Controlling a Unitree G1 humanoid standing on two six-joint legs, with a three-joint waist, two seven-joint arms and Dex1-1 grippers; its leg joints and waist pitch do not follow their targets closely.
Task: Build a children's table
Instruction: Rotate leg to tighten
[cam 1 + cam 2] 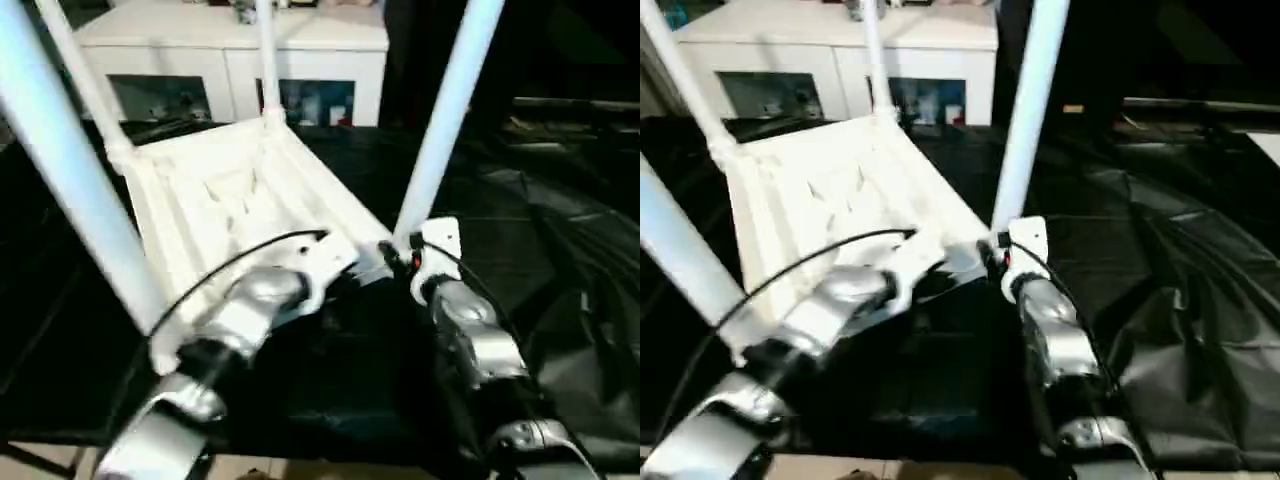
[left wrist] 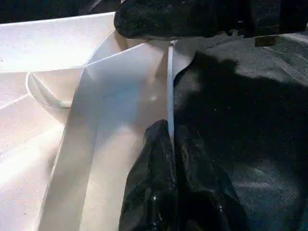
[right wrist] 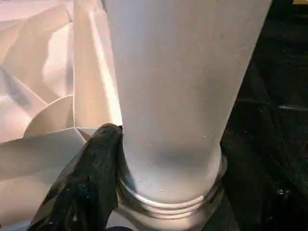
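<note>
Table top (image 1: 230,190) smooth white plastic; leg (image 3: 183,86) matt; floor sheet (image 1: 560,250) glossy black

legs (image 1: 445,120): I see all four cut off by the frame's upper edge | right gripper (image 1: 400,255): I can't tell its grip behind the leg base | cabinet (image 1: 240,60) contents: too blurred to identify

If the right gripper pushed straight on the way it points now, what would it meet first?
The right gripper already has one black finger against the nearest table leg near its corner socket. The leg comes first.
</note>
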